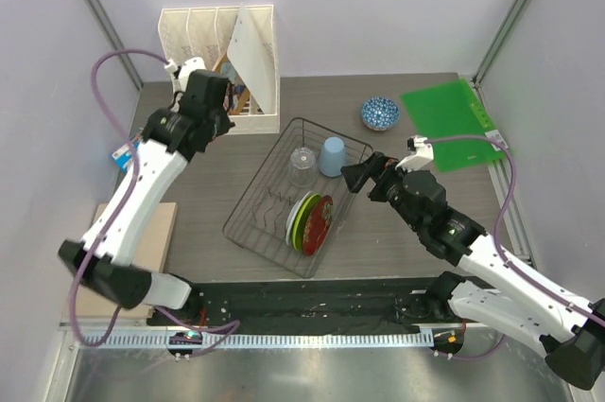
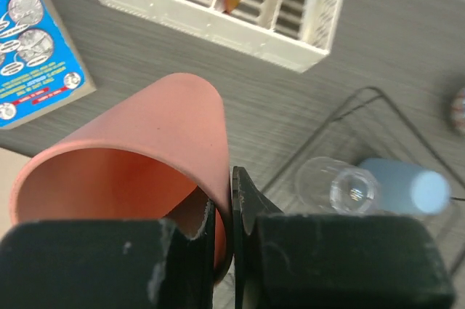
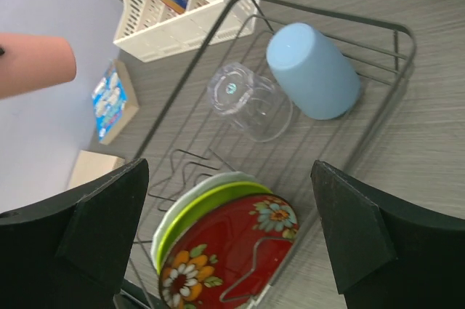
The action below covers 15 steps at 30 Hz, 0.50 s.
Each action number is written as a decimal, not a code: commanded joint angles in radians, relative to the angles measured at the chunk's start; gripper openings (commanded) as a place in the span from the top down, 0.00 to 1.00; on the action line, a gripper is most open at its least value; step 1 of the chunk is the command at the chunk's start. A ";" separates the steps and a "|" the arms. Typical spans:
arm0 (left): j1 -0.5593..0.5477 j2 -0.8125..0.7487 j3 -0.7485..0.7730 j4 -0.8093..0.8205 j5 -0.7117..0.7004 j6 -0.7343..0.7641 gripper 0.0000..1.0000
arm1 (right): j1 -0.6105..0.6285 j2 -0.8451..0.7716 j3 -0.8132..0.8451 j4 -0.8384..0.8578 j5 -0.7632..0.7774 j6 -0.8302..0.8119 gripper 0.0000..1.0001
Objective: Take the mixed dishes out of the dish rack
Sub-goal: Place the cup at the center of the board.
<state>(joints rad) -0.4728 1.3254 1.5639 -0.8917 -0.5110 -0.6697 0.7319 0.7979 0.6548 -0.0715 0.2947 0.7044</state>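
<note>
The black wire dish rack (image 1: pixel 257 175) sits mid-table. It holds an upside-down clear glass tumbler (image 1: pixel 302 164), a light blue cup (image 1: pixel 332 156), and upright white (image 1: pixel 295 218), green-rimmed (image 1: pixel 307 218) and red patterned (image 1: pixel 319 224) plates. My left gripper (image 2: pixel 231 200) is shut on the wall of a pink cup (image 2: pixel 145 142), held above the table left of the rack, near the file organizer. My right gripper (image 3: pixel 232 243) is open and empty above the rack's right side, near the light blue cup. The small blue patterned bowl (image 1: pixel 380 113) stands on the table behind the rack.
A white slotted file organizer (image 1: pixel 222 57) stands at the back left. A green board (image 1: pixel 449 123) lies at the back right. A blue booklet (image 1: pixel 126 151) and a wooden board (image 1: pixel 156 241) lie along the left edge.
</note>
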 commanded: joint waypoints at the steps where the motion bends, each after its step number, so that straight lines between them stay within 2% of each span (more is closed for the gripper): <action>1: 0.077 0.193 0.136 -0.225 0.092 0.140 1.00 | 0.001 -0.029 0.023 -0.048 0.038 -0.049 0.00; 8: 0.161 0.467 0.241 -0.179 0.218 0.162 1.00 | 0.001 -0.039 0.026 -0.076 -0.005 -0.078 0.00; 15: 0.223 0.632 0.280 -0.090 0.299 0.127 1.00 | 0.001 -0.080 0.011 -0.120 -0.011 -0.098 0.00</action>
<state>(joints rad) -0.2813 1.9182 1.7863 -1.0374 -0.2718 -0.5411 0.7319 0.7578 0.6548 -0.1772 0.2863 0.6395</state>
